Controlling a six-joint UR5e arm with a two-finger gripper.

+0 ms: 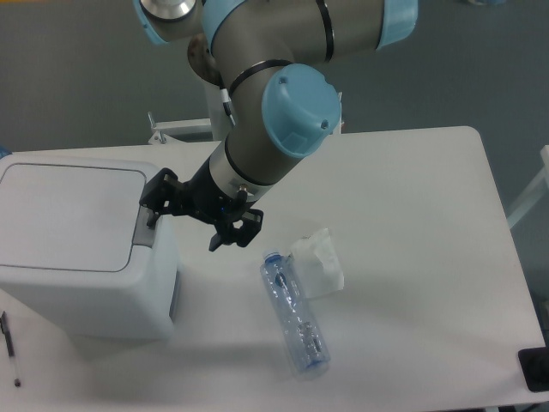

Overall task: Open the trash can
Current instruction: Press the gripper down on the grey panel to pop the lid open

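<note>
A: What sits at the left edge?

B: A pen [9,343] on the table [412,257], then the trash can [81,245], a boxy white plastic bin with rounded corners. Its flat lid is down, and the grey tab [144,227] sits on its right rim.

A: And the gripper?

B: The black gripper [190,219] has its fingers spread apart, holding nothing. One fingertip [156,199] is right over the tab; the other hangs over bare tabletop.

A: Room to the right?

B: A clear ribbed bottle [294,315] lies beside a crumpled white tissue [318,263]. Past them the smooth tabletop runs to its rounded corner, with a dark object [534,369] at the lower right edge.
</note>
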